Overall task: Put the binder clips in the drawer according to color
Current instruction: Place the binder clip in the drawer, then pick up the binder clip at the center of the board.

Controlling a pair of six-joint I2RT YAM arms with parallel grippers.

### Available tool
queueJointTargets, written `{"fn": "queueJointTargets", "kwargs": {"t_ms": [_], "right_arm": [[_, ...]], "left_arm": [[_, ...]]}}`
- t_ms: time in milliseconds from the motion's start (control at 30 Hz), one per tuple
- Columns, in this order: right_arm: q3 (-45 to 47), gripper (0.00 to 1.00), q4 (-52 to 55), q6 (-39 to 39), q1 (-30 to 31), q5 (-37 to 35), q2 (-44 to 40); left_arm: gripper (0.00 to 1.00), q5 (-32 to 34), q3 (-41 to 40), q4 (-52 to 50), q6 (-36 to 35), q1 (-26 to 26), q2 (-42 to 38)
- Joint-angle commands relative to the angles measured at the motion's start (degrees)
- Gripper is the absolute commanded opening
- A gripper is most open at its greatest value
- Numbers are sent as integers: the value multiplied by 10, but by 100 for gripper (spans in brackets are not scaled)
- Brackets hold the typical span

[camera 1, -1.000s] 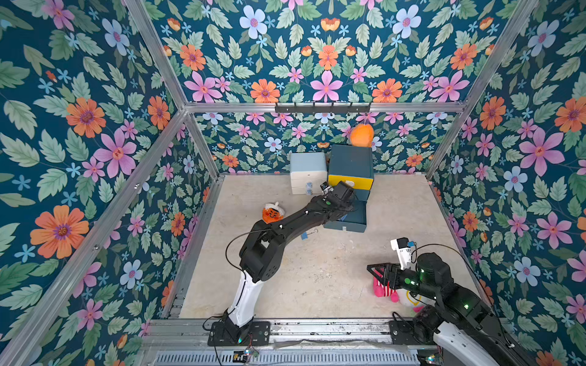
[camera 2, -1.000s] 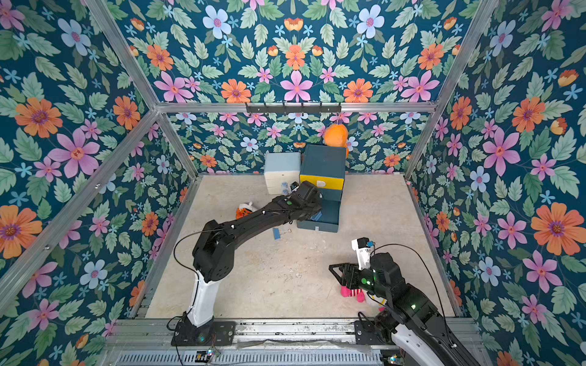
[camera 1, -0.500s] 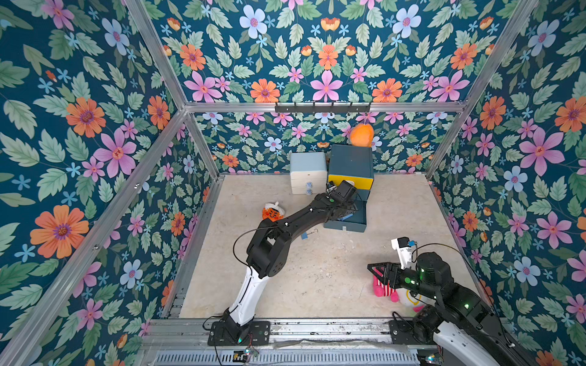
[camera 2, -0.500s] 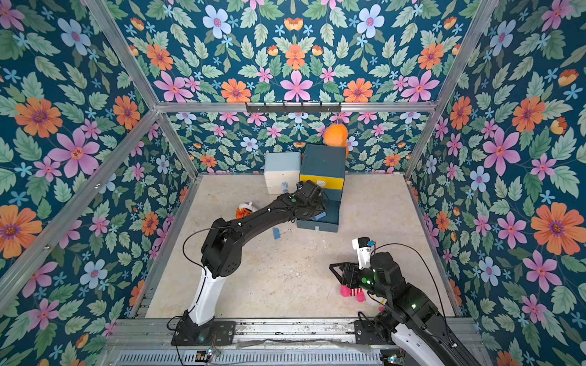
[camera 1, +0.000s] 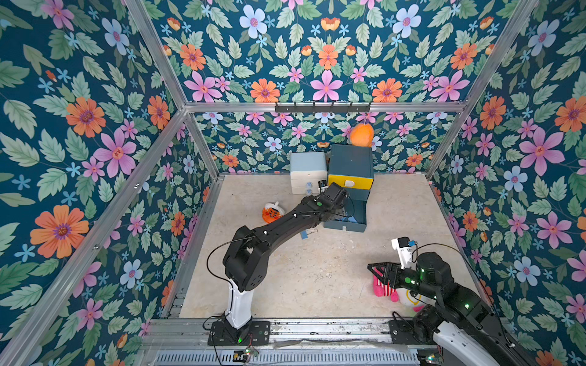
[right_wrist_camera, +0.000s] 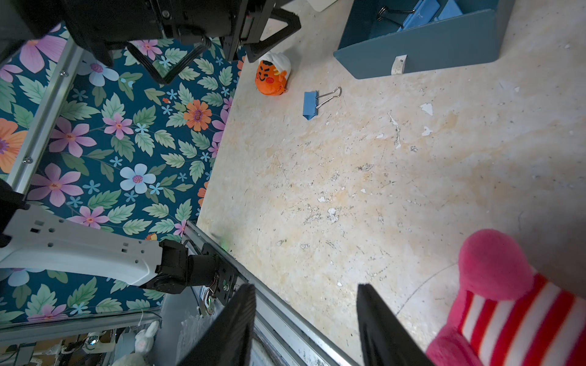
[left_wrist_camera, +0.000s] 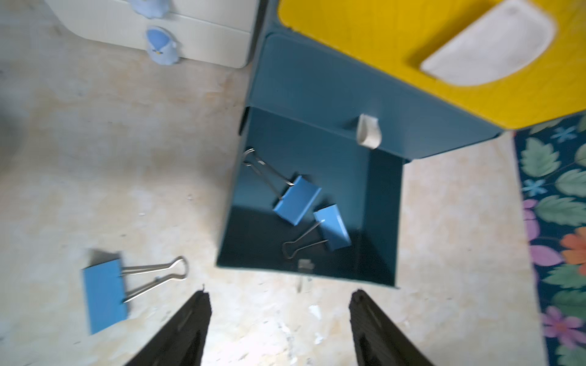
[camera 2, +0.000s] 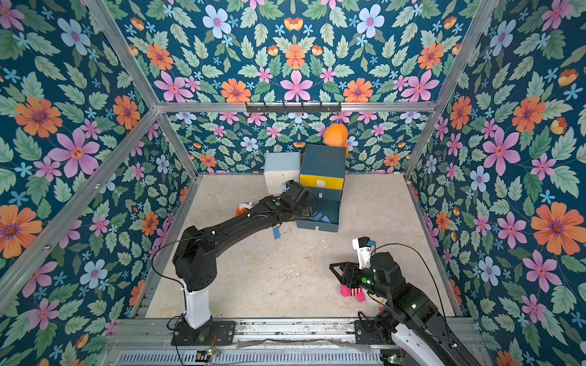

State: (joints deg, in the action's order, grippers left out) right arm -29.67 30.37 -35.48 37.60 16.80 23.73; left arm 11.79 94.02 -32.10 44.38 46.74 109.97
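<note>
1. Sorting of the blue clips looks like the step in hand. The lowest drawer [left_wrist_camera: 382, 218] of the dark cabinet [camera 1: 350, 160] stands pulled out, and two blue clips [left_wrist_camera: 296, 199] [left_wrist_camera: 333, 226] lie close together on its floor.
2. The left jaws are spread wide with nothing between them. They hover over the worktop [right_wrist_camera: 348, 190] just in front of that drawer's front wall.
3. The right jaws are also spread and empty. They are well apart from the drawer, beside a pink striped plush [right_wrist_camera: 507, 301].
4. One loose blue clip [left_wrist_camera: 104, 294] lies flat on the worktop near the drawer's front corner, between the drawer and an orange toy [right_wrist_camera: 272, 77]. It has a folded blue body, and its two silver wire handles lie side by side, pointing roughly toward the drawer.
5. The next move probably calls for the left jaws to shift over this clip, descend and pinch it. The body looks like the surer hold, as the thin handles lie flat. The clip must then clear the drawer's front wall.
6. No teal or pink clip shows in any view, and the yellow drawer front [left_wrist_camera: 364, 41] is shut.
</note>
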Motion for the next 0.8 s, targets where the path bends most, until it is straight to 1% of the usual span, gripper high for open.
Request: {"fn": "queueJointTargets", "kwargs": {"t_ms": [0,100,233,400,500,667,767], "right_arm": [[-1,54,-8,-1,1,-3,1],[-1,54,-12,-3,1,-2,3],[-1,54,-14,-5,0,1,4],[0,54,-19,0,1,25,17],[3,53,-21,5,1,36,31],[18,49,-34,1,0,-5,-4],[36,49,-59,5,1,-18,-14]], "left_arm": [[75,71,-18,-93,-49,-8,-8],[75,84,-39,-145,-37,-15,-3],[75,74,-67,-159,-35,-23,8],[75,28,-126,-105,-32,-41,0],[75,14,-144,-79,-29,-50,2],[75,1,-147,-50,-34,-56,18],[74,-4,-151,-37,-34,-61,25]]}}
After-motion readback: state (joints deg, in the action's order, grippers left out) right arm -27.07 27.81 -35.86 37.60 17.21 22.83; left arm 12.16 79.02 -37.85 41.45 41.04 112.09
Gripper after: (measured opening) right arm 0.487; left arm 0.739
